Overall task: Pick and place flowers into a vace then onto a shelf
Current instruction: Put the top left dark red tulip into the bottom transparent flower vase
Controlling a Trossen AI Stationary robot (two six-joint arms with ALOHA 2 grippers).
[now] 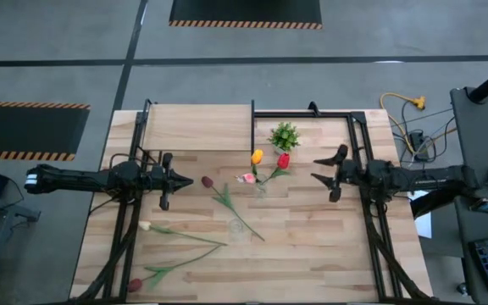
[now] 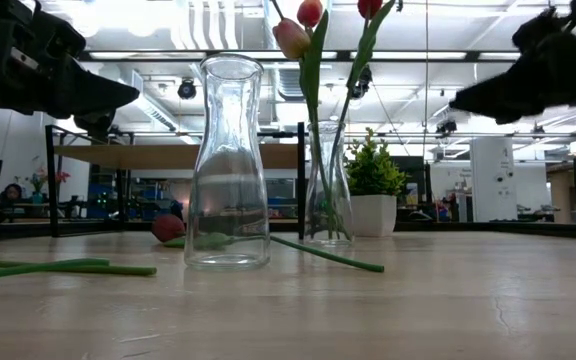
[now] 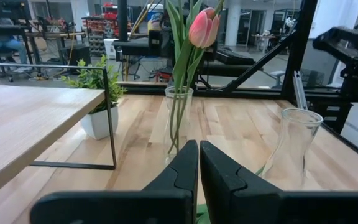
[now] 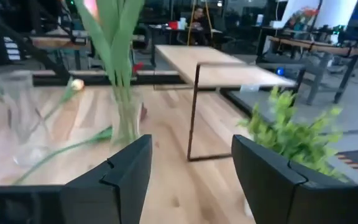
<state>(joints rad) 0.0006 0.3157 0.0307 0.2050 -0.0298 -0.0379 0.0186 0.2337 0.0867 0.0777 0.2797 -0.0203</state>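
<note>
Beside the open right tool (image 1: 323, 171), vased flowers (image 1: 265, 166).

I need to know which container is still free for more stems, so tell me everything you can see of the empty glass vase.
The empty glass vase is clear glass, carafe-shaped: flared lip, narrow neck, wider body, thick base. It stands upright on the wooden table, nearer the front edge than the slimmer vase with tulips, and apart from it. Nothing is inside it. A dark red tulip lies on the table just behind it, its green stem running past the base; whether the stem touches the glass cannot be told. Neither end effector touches it.
</note>
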